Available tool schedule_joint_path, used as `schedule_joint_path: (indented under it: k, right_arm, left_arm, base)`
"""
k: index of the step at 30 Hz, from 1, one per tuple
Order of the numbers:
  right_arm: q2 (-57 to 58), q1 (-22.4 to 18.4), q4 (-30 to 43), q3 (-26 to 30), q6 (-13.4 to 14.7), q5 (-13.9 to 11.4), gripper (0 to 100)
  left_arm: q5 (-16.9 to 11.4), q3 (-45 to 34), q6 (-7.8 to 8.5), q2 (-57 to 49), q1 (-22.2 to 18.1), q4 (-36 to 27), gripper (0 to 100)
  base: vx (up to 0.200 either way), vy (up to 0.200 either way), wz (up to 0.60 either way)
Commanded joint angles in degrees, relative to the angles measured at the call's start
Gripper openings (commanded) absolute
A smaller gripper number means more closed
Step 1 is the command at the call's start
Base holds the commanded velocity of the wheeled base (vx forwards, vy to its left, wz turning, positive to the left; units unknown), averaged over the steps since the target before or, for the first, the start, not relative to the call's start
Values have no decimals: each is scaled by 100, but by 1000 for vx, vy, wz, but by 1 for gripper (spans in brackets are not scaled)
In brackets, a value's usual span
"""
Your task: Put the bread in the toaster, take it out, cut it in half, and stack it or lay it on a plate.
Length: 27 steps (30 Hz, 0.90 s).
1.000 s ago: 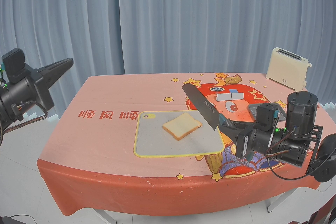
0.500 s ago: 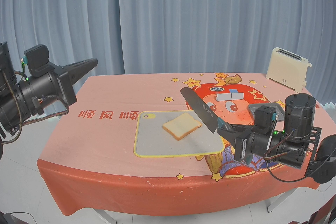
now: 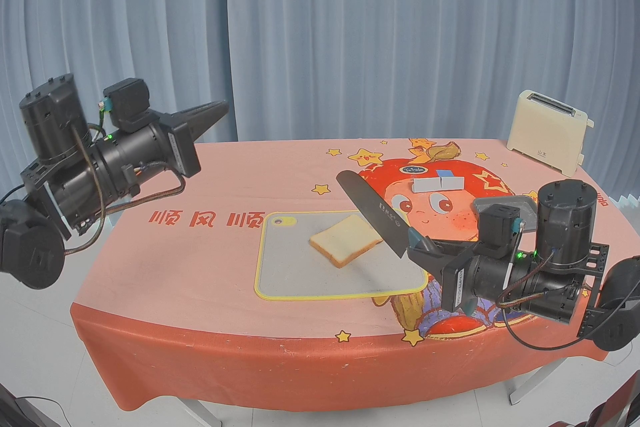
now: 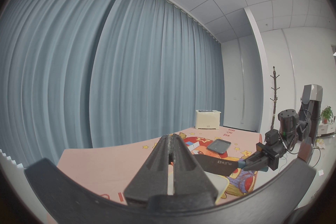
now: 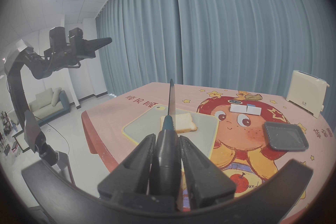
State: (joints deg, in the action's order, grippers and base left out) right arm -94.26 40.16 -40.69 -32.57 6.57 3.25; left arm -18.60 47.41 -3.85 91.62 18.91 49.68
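Note:
A slice of bread (image 3: 346,239) (image 5: 181,123) lies flat on the grey, yellow-rimmed cutting board (image 3: 293,268) (image 5: 145,125). My right gripper (image 3: 421,246) (image 5: 167,146) is shut on the handle of a black knife (image 3: 373,209) (image 5: 171,100), whose blade hangs in the air over the board's right side, its tip past the board's far edge. My left gripper (image 3: 217,111) (image 4: 170,142) is shut and empty, held high over the table's far left corner. The cream toaster (image 3: 549,131) (image 5: 307,92) (image 4: 207,119) stands at the far right. A dark grey plate (image 5: 285,135) (image 4: 218,146) (image 3: 488,204) lies to the board's right.
A small white and blue box (image 3: 437,183) (image 5: 246,109) lies on the orange tablecloth (image 3: 213,181) beyond the board. Blue curtains (image 3: 320,21) hang behind the table. The table left of the board holds only printed characters.
My left arm has swung up and rightward, toward the table's far left corner. My right gripper with the knife has crept left, so the blade now overlaps the bread's far right corner.

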Motion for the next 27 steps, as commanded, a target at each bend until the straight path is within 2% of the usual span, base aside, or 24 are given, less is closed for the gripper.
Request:
schedule_joint_path:
  k: [1,4,6,8,11,14,17,27]
  right_arm:
    - [-75,1,184,-232,-7,-18,0]
    - [-75,-52,387,-417,-15,-132,0]
    - [-66,-87,598,-583,-51,-273,0]
    - [-49,-87,800,-680,-86,-334,0]
    - [-75,-104,1090,-803,-121,-352,0]
    - [-269,-245,1028,-865,-165,-484,0]
    - [-348,-368,975,-891,-165,-616,0]
    - [-541,-526,967,-1014,-165,-642,0]
  left_arm:
    - [-38,779,122,716,201,-318,0]
    - [-91,867,271,769,368,-617,0]
    - [-100,928,482,769,465,-775,0]
    - [-91,928,614,769,526,-881,0]
    - [-91,937,684,778,579,-1013,0]
    - [-82,1051,807,866,623,-1074,0]
    - [-73,1315,842,1147,632,-1118,0]
    - [94,1798,842,1692,658,-1136,0]
  base:
    - [0,0,0]
    - [0,0,0]
    - [0,0,0]
    - [0,0,0]
    - [0,0,0]
    - [0,0,0]
    - [0,0,0]
    - [0,0,0]
